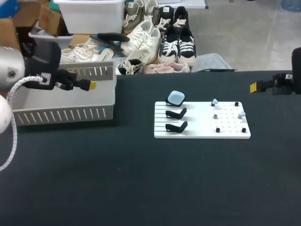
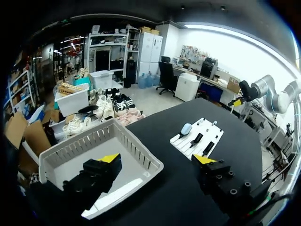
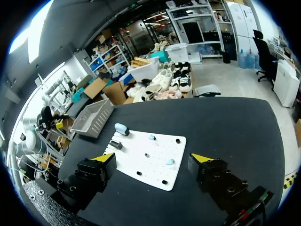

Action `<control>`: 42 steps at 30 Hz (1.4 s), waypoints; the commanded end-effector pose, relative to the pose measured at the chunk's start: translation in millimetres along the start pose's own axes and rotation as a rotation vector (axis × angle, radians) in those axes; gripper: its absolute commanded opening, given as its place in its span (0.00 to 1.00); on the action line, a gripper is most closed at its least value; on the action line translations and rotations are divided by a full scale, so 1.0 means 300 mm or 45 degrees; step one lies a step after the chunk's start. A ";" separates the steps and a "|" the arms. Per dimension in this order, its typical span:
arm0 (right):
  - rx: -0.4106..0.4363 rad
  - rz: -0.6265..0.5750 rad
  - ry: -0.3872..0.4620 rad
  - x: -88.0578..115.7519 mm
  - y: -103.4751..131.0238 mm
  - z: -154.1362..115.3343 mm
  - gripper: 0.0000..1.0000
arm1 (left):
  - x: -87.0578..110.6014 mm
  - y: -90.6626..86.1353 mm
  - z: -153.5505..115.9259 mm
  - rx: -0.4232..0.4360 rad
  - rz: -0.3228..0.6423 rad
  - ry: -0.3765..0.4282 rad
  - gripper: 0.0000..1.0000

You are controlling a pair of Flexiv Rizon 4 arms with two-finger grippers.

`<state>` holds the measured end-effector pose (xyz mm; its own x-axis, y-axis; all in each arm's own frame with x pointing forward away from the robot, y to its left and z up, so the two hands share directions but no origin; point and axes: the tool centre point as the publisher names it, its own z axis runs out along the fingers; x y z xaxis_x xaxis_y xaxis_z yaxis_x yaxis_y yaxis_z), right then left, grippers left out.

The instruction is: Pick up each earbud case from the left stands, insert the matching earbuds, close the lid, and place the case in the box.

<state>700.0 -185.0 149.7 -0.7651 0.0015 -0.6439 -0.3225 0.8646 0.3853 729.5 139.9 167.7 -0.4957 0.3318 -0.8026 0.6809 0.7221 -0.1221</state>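
Left gripper (image 2: 156, 159) and right gripper (image 3: 152, 157) (jaws apart) flank one case (image 1: 176, 98), three stands (image 1: 177, 113).

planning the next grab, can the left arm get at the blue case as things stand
Probably yes: the left gripper is open and empty over the box, the blue case sits uncovered on its stand, and nothing stands between them.
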 end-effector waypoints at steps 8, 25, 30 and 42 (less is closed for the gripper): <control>-0.006 -0.001 0.002 -0.001 -0.004 0.000 1.00 | -0.090 -0.025 0.128 0.348 0.414 -0.222 1.00; -0.006 -0.001 0.002 -0.001 -0.004 0.000 1.00 | -0.154 -0.124 0.331 0.574 0.645 -0.236 1.00; -0.006 -0.001 0.002 -0.001 -0.004 0.000 1.00 | -0.162 -0.159 0.384 0.590 0.666 -0.223 1.00; -0.006 -0.001 0.002 -0.001 -0.004 0.000 1.00 | -0.130 -0.166 0.558 0.590 0.695 -0.177 1.00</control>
<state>700.0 -185.0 149.7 -0.7652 0.0016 -0.6438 -0.3225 0.8646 0.3853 788.2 2.2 116.0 0.0339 0.4675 -0.8833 0.9802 0.1571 0.1207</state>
